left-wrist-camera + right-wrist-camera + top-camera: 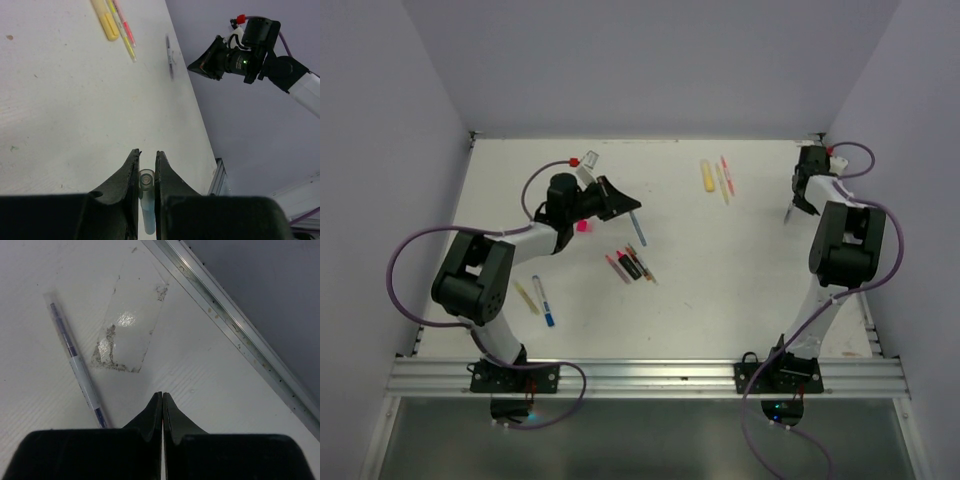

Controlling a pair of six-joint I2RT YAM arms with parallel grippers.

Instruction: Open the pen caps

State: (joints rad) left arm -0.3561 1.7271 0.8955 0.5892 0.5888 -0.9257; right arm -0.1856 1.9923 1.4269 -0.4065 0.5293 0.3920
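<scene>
My left gripper (632,206) hangs over the middle of the table, shut on a pale blue pen (638,230). In the left wrist view that pen (146,200) sits between the fingers (129,172), with its clear round end toward the fingertips. A small pink pen cap (583,226) lies on the table beside the left arm. My right gripper (798,206) is at the far right, shut with nothing seen between its fingertips (162,396). A slim clear pen with purple ends (75,360) lies just left of it.
A cluster of pink, black and orange pens (632,266) lies mid-table. Yellow and pink pens (716,178) lie at the back. A blue pen (542,301) and a pale one lie near the left arm. A shiny tape patch (131,325) and the table's metal edge rail (235,325) are by the right gripper.
</scene>
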